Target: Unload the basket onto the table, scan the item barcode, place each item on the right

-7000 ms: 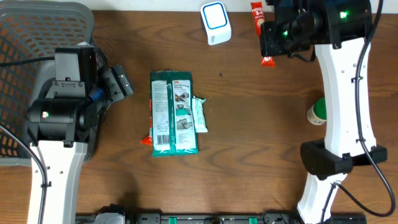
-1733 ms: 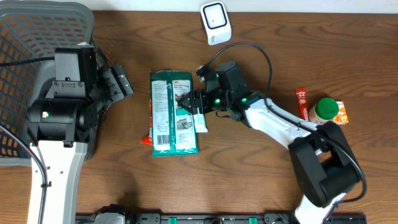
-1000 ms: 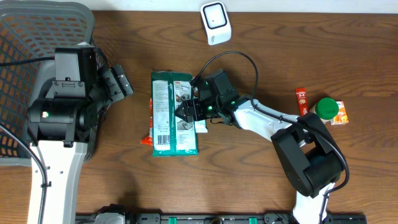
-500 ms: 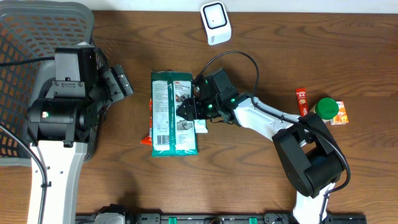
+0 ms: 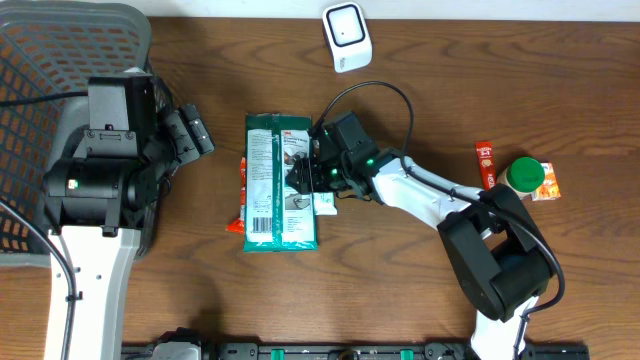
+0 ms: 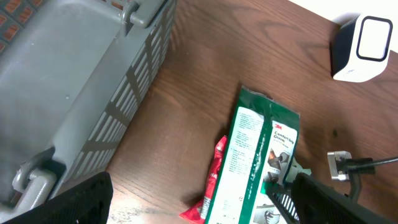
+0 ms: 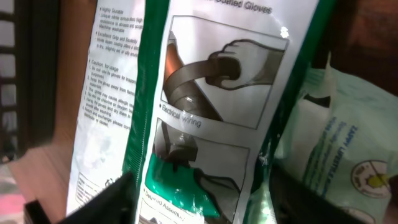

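The item, a flat green and white package, lies lengthwise mid-table, print side up. My right gripper is low over its right half; in the right wrist view the package fills the frame and the right gripper has its jaws open, one dark finger on either side of the package's right panel. The white scanner stands at the table's far edge, also in the left wrist view. My left gripper hangs open left of the package, apart from it.
A grey basket fills the far left. A red packet pokes out under the package's near-left corner. A pale green packet lies against its right side. A red stick pack and green-capped bottle sit far right.
The right arm came from the far right and dropped onto the package. Over the last second its jaws narrowed around it and the package shifted slightly right. The left arm is still.
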Tool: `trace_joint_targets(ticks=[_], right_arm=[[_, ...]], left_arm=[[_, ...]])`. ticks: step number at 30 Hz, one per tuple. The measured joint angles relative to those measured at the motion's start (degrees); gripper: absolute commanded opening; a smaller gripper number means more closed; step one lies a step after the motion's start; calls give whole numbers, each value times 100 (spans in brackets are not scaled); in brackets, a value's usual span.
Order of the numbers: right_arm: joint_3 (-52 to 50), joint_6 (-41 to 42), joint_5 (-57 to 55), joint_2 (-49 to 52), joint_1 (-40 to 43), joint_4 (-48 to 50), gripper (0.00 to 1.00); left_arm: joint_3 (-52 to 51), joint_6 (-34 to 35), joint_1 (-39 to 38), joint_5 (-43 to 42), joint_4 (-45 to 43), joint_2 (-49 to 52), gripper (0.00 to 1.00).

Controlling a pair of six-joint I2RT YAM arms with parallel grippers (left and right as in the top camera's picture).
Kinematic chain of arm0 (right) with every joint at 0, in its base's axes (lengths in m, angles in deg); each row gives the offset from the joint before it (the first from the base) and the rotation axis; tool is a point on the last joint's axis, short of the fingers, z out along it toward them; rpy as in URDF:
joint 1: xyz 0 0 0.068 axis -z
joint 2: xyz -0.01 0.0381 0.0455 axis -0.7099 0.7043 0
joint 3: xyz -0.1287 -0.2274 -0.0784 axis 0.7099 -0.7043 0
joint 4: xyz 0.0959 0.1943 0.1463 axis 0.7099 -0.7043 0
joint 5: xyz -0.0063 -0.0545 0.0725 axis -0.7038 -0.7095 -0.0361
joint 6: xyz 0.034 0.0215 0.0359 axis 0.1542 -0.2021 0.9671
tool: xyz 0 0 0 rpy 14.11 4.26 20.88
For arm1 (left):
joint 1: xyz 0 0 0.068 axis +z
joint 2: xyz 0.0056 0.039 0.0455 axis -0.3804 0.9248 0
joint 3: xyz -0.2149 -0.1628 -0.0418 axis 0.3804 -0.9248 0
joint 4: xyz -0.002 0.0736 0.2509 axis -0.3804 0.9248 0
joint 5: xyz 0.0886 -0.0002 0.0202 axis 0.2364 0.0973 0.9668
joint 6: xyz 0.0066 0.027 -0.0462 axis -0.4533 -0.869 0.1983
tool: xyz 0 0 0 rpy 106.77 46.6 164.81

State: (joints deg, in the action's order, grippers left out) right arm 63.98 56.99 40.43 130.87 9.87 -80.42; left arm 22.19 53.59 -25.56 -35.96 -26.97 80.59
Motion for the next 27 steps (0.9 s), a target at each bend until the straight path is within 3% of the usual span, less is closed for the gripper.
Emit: trace_joint_targets(ticks=[18,22,24,27], right_arm=[[-22,42,-234,0,-127,22,54],[-24,52,-472,2,-254,44,41],[-26,33,-535,0,-304,92,25],[-26,55,-564,0,-352,144,14]], left_arm=[[0,0,0,2,0,0,91],[0,0,0,2,2,0,92],[0,0,0,2,0,0,92],[0,0,0,2,2,0,91]])
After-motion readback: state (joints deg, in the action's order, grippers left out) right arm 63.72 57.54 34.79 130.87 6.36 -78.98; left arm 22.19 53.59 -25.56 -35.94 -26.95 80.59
